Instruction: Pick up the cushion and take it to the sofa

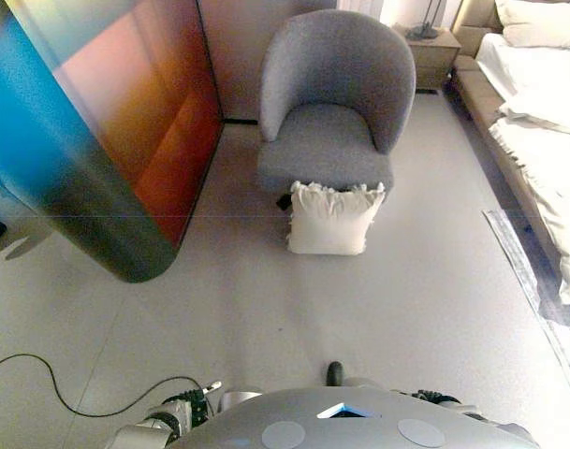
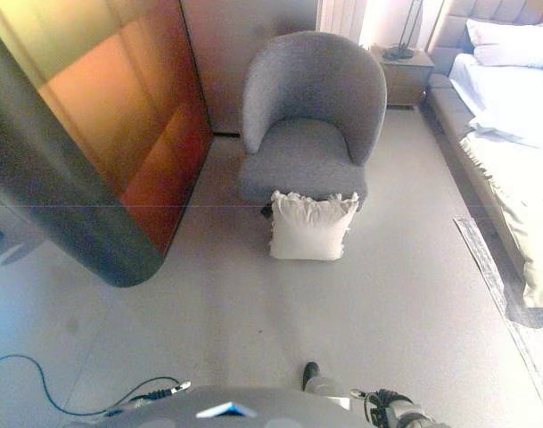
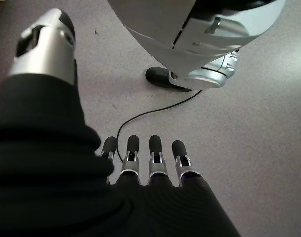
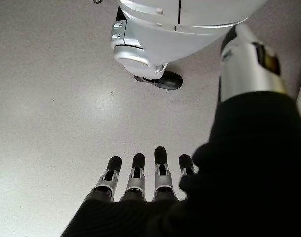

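Now | cushion [image 1: 329, 221] leaning on armchair [image 1: 333, 103] | both hands' fingers [image 3: 155, 158] [image 4: 136, 173] released, well apart from it

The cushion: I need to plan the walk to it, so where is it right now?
The cushion stands upright on the floor straight ahead, leaning against the front of the grey armchair, left of the bed.

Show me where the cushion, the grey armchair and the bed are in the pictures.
cushion [image 1: 329, 223], left eye view, middle of its white front face.
grey armchair [image 1: 324, 140], left eye view, middle of the seat.
bed [image 1: 547, 150], left eye view, the white cover.
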### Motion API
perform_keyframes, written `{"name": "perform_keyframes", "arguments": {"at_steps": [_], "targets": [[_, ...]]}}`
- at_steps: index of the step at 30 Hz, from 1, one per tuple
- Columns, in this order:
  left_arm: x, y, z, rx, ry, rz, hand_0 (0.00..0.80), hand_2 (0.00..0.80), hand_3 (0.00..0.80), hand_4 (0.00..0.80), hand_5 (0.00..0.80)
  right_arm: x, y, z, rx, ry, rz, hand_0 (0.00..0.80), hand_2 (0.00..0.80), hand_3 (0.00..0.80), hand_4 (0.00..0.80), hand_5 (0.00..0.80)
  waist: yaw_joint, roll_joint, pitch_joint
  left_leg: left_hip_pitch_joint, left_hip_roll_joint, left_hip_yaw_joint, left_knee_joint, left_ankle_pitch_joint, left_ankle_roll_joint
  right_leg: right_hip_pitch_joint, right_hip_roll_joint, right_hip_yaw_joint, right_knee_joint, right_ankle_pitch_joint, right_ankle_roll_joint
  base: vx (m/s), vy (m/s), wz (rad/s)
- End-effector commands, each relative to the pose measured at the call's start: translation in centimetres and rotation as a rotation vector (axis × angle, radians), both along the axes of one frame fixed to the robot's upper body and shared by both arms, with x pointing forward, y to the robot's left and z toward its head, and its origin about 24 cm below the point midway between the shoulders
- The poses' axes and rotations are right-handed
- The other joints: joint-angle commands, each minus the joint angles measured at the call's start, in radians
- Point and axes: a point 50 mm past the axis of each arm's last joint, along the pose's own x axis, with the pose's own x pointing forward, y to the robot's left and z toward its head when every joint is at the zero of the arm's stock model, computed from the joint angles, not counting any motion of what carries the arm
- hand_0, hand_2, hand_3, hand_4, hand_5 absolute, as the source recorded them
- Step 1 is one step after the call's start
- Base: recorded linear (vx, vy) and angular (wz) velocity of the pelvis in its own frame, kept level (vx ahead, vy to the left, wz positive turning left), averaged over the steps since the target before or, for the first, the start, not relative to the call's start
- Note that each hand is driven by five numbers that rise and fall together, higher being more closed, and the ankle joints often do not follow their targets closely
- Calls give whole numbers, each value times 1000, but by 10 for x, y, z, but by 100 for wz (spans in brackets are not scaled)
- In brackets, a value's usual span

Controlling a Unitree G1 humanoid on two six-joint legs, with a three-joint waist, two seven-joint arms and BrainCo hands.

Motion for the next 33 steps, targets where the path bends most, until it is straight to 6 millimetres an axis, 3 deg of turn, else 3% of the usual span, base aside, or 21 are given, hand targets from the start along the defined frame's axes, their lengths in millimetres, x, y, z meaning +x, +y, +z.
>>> {"name": "perform_keyframes", "arguments": {"at_steps": [1,9,24,30,33], "targets": [[10,5,2,45,10,-40,0,0,0,0,0,15,7,-1,11,-14,2,0,0,0,0,0,-32,-40,19,-57,-91,27,21,-32,76,105,-9,1,37,-169,40,0,0,0],[16,2,2,3,-24,-28,0,0,0,0,0,18,6,0,10,-18,0,0,0,0,0,0,-28,-39,25,-58,-89,32,20,-30,75,108,-11,-7,34,-167,42,0,0,0],[5,3,1,-2,19,-55,0,0,0,0,0,16,7,-1,-9,-7,8,0,0,0,0,0,-27,-37,27,-51,-92,38,23,-33,83,106,-16,-14,64,-182,41,12,9,0],[8,8,3,27,16,-38,0,0,0,0,0,23,9,0,-13,-17,34,0,0,0,0,0,-29,-36,44,-57,-85,35,32,-32,99,50,-1,-15,205,-226,39,23,-43,-1],[22,13,6,47,-7,-12,0,0,0,0,0,34,12,1,-8,-43,43,0,0,0,0,0,-27,-38,73,-89,-69,25,75,-39,100,12,13,-2,240,-249,24,-76,-166,-8]]}}
